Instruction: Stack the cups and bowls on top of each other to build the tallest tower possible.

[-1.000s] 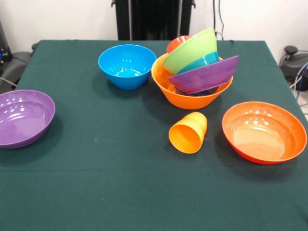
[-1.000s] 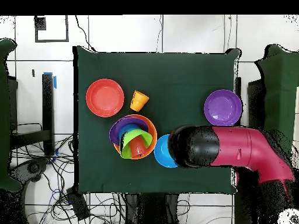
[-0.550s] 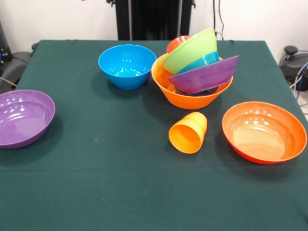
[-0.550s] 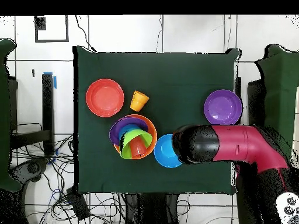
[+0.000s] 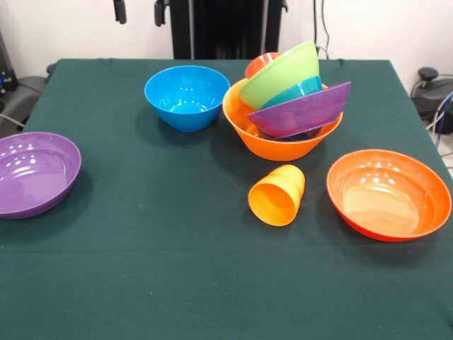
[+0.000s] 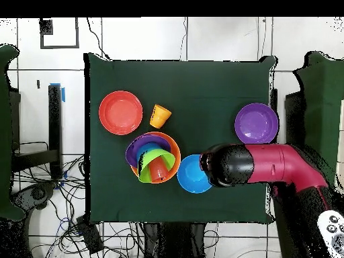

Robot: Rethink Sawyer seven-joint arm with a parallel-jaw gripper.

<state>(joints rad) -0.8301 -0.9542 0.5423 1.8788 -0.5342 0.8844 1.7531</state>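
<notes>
A: What's the setting?

B: A tabletop (image 5: 141, 283) under a dark green cloth, white wall behind. In the front view, two dark fingertips of the robot's hand (image 5: 140, 10) poke in at the top edge; half a second ago nothing showed there. They stand apart, so the hand reads as open and empty.

A: And the arm?

B: From overhead, the red arm (image 6: 282, 164) reaches in from the table's right side, its black head beside the loose blue bowl (image 6: 193, 174).

A: Where's the tower?

B: The tower (image 5: 287, 106) hasn't moved: a big yellow-orange bowl holding a tilted purple bowl, a blue one, a lime green one and a red-orange cup behind.

A: What's left out?

B: The yellow-orange cup (image 5: 277, 195) on its side just in front of the tower, the red-orange bowl (image 5: 388, 193) beside it, the purple bowl (image 5: 34, 172) well apart. My guess: the hand is repositioning for another pick, perhaps the blue bowl.
</notes>
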